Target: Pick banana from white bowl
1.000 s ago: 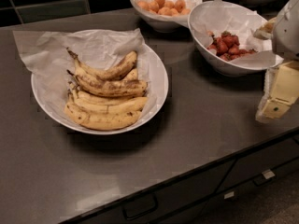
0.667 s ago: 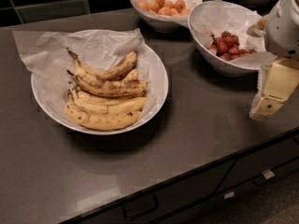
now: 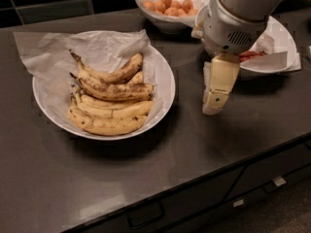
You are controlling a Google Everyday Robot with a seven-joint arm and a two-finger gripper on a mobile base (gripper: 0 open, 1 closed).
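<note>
The white bowl (image 3: 164,70) stands at the left of the dark counter, lined with crumpled white paper, with several bananas in it. The banana (image 3: 115,91), the most heavily blotched with dark brown patches, lies across the middle of the pile with its dark stem pointing left. A curved banana (image 3: 119,73) lies behind it and cleaner yellow ones (image 3: 108,125) in front. My gripper (image 3: 215,95) hangs pointing down over the counter just right of the bowl's rim, apart from the bananas.
A white bowl of small orange fruits (image 3: 170,6) stands at the back. A white bowl with red strawberries (image 3: 278,39) stands at the right, partly hidden by my arm (image 3: 233,18). The counter's front edge runs above drawers (image 3: 252,193).
My arm has moved left from the counter's right side toward the banana bowl and now covers part of the strawberry bowl. The bananas have not moved.
</note>
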